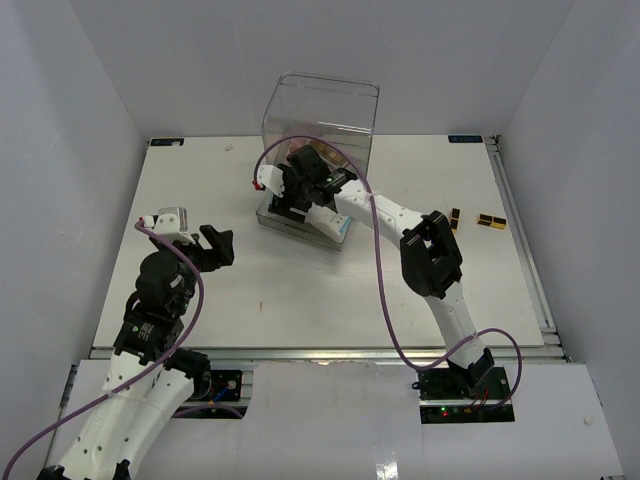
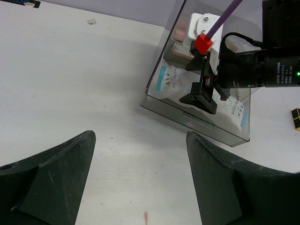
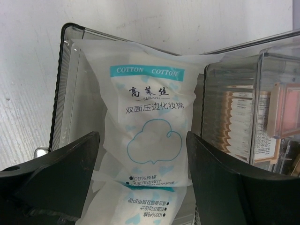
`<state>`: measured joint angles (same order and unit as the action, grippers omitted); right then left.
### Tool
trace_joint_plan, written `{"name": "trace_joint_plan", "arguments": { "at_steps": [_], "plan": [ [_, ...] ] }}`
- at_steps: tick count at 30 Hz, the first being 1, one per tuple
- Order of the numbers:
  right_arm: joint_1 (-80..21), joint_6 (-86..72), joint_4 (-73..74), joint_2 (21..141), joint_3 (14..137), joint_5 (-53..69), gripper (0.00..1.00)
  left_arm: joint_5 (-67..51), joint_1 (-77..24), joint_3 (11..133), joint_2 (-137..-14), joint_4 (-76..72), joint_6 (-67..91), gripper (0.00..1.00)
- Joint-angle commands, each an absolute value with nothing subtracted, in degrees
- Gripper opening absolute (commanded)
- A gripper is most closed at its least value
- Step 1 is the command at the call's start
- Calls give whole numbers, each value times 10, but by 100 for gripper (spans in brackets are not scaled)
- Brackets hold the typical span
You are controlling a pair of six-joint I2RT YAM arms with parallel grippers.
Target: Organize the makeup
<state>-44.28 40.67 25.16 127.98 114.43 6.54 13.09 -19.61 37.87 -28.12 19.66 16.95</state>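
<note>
Right gripper (image 3: 141, 140) hangs unclenched, fingers flanking the cotton pad packet (image 3: 145, 108) lying in the front tray (image 3: 65, 93) of the clear organizer (image 1: 320, 110), tray walls close alongside; left gripper (image 1: 215, 245), likewise spread, hovers well apart.

Your top camera looks down from the near edge, whole table (image 1: 300, 295) in frame. Left wrist cam faces the clear box (image 2: 187, 123), mid-range, upper right. Right wrist cam sits close over the cotton packet (image 3: 150, 131) inside that box.

Bare tabletop (image 1: 250, 228) lies between left jaws and clear box (image 1: 320, 115).
</note>
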Motion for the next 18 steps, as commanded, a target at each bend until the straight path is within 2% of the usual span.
{"name": "trace_joint_plan", "arguments": {
  "at_steps": [1, 8, 15, 18],
  "plan": [
    [-436, 404, 229, 1282, 1140, 31, 78, 133, -193, 376, -279, 191, 165, 90],
    [-436, 383, 229, 1286, 1142, 15, 46, 133, -194, 376, -277, 192, 165, 90],
    [-436, 360, 240, 1284, 1145, 20, 24, 134, -193, 375, -273, 192, 165, 90],
    [-436, 325, 260, 1283, 1159, 35, 12, 134, -193, 375, -273, 192, 166, 90]
  ]
}}
